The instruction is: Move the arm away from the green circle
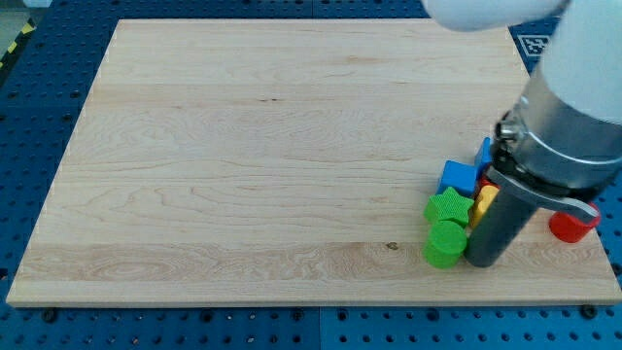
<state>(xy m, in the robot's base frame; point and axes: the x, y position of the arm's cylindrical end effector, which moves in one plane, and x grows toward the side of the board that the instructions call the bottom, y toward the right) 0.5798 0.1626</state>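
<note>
One green circle (pixel 445 244) touches my tip (pixel 481 261) near the board (pixel 243 146) bottom-right edge; left lies open.

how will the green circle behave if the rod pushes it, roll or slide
The green circle lies flat like a short disc, so it would probably slide, not roll. It looks solid and stiff. Touching the green star, it may nudge that. My tip sits at its right.
</note>
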